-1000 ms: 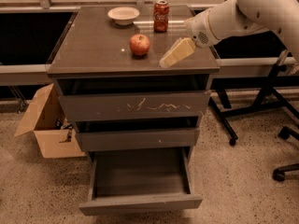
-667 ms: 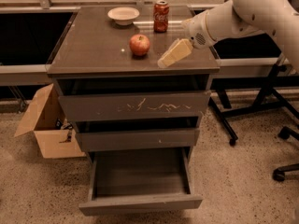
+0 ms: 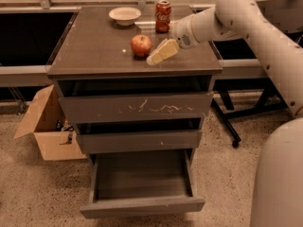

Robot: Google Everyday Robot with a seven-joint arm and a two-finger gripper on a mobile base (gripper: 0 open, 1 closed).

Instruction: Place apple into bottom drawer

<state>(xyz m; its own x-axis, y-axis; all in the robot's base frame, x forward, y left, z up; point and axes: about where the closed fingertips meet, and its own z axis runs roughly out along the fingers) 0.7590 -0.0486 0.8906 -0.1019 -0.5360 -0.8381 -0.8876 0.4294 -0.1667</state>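
Camera view. The cabinet [image 3: 94,48] stands in the middle of the scene, seen from the front and slightly above. The arm [image 3: 227,18] reaches in from the right over the cabinet top, and the gripper [image 3: 154,57] hangs low over the front half of that surface, its pale tip angled down and to the left. Whether the gripper is spread or clenched cannot be told from this angle; nothing is seen held in it.

The apple [image 3: 141,45] sits on the cabinet top just beside the gripper, to the left of it and a little behind its tip. Whether the two touch cannot be told. The soda can [image 3: 163,16] stands upright behind the gripper, near the back edge. The bowl [image 3: 125,16] lies behind and to the left of the gripper, beyond the apple.

Well below the gripper, the bottom drawer [image 3: 142,205] is pulled out, with its interior showing. The middle drawer [image 3: 139,141] and the scratched top drawer [image 3: 137,109] lie between the gripper and the bottom drawer. A cardboard box [image 3: 45,131] rests on the floor, far below and left of the gripper.
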